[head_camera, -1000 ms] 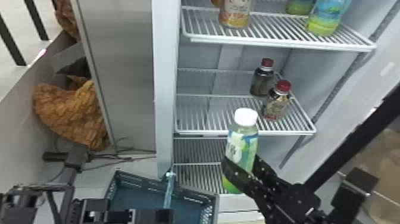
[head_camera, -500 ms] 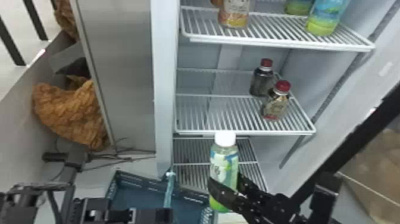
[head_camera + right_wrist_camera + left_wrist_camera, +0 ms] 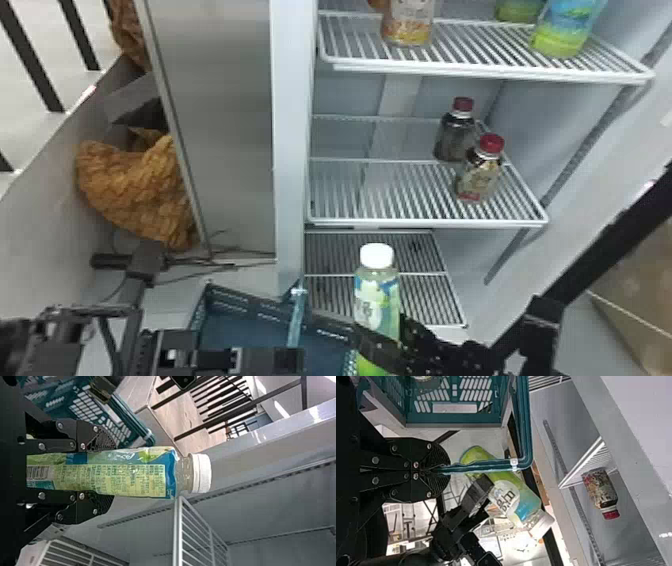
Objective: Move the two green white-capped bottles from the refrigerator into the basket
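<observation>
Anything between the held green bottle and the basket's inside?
Yes: the basket rim on the bottle's side. The raised handle, clamped by the left gripper, also crosses above the opening and might catch it. Nothing else visible.

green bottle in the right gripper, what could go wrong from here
The bottle might clip the basket's raised handle on its way in. The left gripper pinches that handle, so a bump could tilt or swing the basket. The right gripper grips the bottle's body with the capped end sticking out, so a knock there could twist it.
</observation>
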